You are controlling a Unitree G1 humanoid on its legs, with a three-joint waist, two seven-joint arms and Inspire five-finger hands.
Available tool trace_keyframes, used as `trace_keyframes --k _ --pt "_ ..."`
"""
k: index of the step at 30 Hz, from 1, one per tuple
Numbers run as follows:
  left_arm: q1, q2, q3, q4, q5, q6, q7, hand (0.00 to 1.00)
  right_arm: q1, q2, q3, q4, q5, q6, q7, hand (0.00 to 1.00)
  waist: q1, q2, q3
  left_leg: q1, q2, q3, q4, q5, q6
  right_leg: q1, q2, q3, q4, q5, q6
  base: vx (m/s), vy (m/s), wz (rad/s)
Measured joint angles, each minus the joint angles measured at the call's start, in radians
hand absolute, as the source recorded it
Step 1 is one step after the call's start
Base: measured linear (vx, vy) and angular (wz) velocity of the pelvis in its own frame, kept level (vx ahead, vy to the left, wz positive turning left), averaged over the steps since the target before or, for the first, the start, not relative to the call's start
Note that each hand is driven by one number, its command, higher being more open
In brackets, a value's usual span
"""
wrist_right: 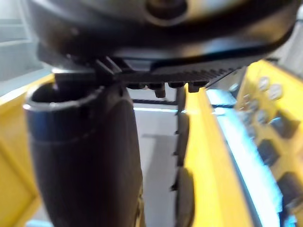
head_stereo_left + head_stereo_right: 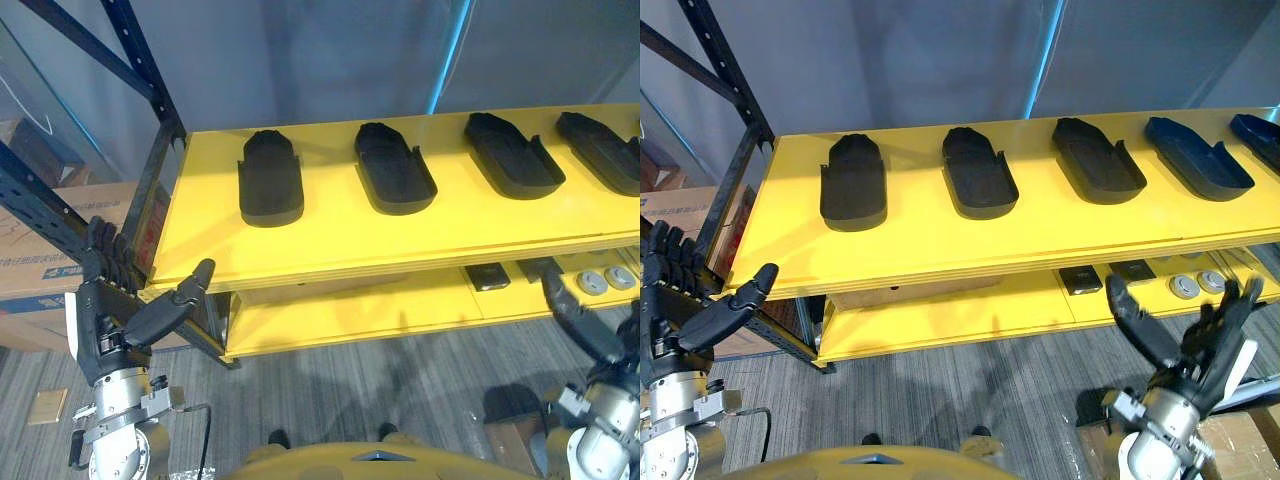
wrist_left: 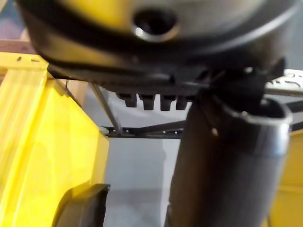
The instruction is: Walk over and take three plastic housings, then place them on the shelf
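- The left hand is raised near the shelf's left front corner, fingers straight and thumb out, holding nothing.
- Dark plastic housings lie in a row, each apart from the next, on the yellow upper shelf.
- On the lower shelf, toward the right, sit small dark blocks and round silver parts.
- The right hand is below the front edge, fingers spread, empty.
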Motion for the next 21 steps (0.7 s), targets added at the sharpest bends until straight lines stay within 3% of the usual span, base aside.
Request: trace_keyframes --k 5,7,10,11,12,14,16,18,20,21 --pt "0.005 -0.001 0.002 0.084 -0.016 -0.054 0.045 1.0 -0.001 0.014 -0.019 0.334 -0.036 0.017 -0.065 1.0 0.004 0.017 -0.009 0.0 0.0 -0.005 0.0 -0.001 0.001 0.003 0.0 -0.004 0.0 -0.001 0.001 0.0 -0.002 0.03" --pt "0.006 -0.002 0.002 0.089 -0.05 -0.072 0.06 1.0 -0.001 0.021 -0.02 0.437 -0.037 0.049 -0.073 1.0 0.005 0.017 -0.007 0.001 -0.002 -0.02 0.0 -0.001 0.001 0.014 -0.003 -0.02 0.0 -0.003 0.004 -0.02 -0.01 0.2" --pt "0.008 -0.003 0.011 0.117 -0.158 -0.072 -0.008 1.0 -0.002 0.024 -0.017 0.55 -0.034 0.088 -0.072 1.0 0.01 0.02 -0.008 0.003 -0.005 -0.039 -0.001 -0.009 0.003 0.029 -0.005 -0.035 0.001 -0.008 0.009 -0.03 -0.006 0.17" --pt "0.014 -0.002 0.006 0.15 -0.247 -0.05 -0.123 1.0 -0.004 0.024 -0.012 0.598 -0.031 0.107 -0.071 1.0 0.017 0.023 -0.011 0.003 -0.005 -0.04 -0.003 -0.007 0.003 0.03 -0.006 -0.042 0.004 -0.01 0.007 -0.03 -0.002 0.11" --pt "0.015 0.003 -0.005 0.167 -0.276 -0.037 -0.169 1.0 -0.006 0.022 -0.009 0.618 -0.03 0.112 -0.071 1.0 0.021 0.024 -0.011 0.003 -0.005 -0.04 -0.002 -0.005 0.004 0.029 -0.007 -0.045 0.006 -0.012 0.004 -0.04 -0.005 0.09" --pt "0.016 0.042 -0.066 0.286 -0.424 0.055 -0.37 1.0 -0.036 0.014 -0.002 0.722 -0.022 0.14 -0.047 1.0 0.033 0.026 -0.013 0.008 -0.005 -0.046 -0.006 0.005 0.009 0.029 -0.009 -0.055 0.022 -0.024 -0.001 -0.03 -0.008 0.07" --pt "0.012 0.082 -0.124 0.381 -0.461 0.11 -0.459 1.0 -0.073 0.003 0.007 0.788 -0.012 0.16 -0.023 1.0 0.033 0.025 -0.013 0.015 -0.006 -0.046 -0.016 0.013 0.004 0.03 -0.008 -0.056 0.026 -0.026 -0.002 -0.01 -0.003 0.02" --pt "0.003 0.145 -0.202 0.525 -0.473 0.227 -0.6 1.0 -0.12 -0.011 0.017 0.875 0.016 0.169 0.018 1.0 0.031 0.024 -0.014 0.018 -0.007 -0.045 -0.016 0.014 0.003 0.029 -0.007 -0.055 0.027 -0.031 -0.008 -0.03 0.0 -0.03" --pt "0.001 0.173 -0.233 0.594 -0.477 0.279 -0.686 1.0 -0.14 -0.019 0.017 0.909 0.017 0.185 0.039 1.0 0.031 0.023 -0.015 0.018 -0.007 -0.045 -0.016 0.016 0.002 0.029 -0.007 -0.055 0.027 -0.035 -0.007 0.0 0.0 0.0" --pt "0.001 0.189 -0.244 0.642 -0.515 0.306 -0.773 1.0 -0.15 -0.026 0.017 0.932 0.025 0.187 0.056 1.0 0.032 0.021 -0.015 0.018 -0.007 -0.045 -0.016 0.017 0.002 0.029 -0.006 -0.055 0.027 -0.035 -0.007 0.0 0.0 0.0"
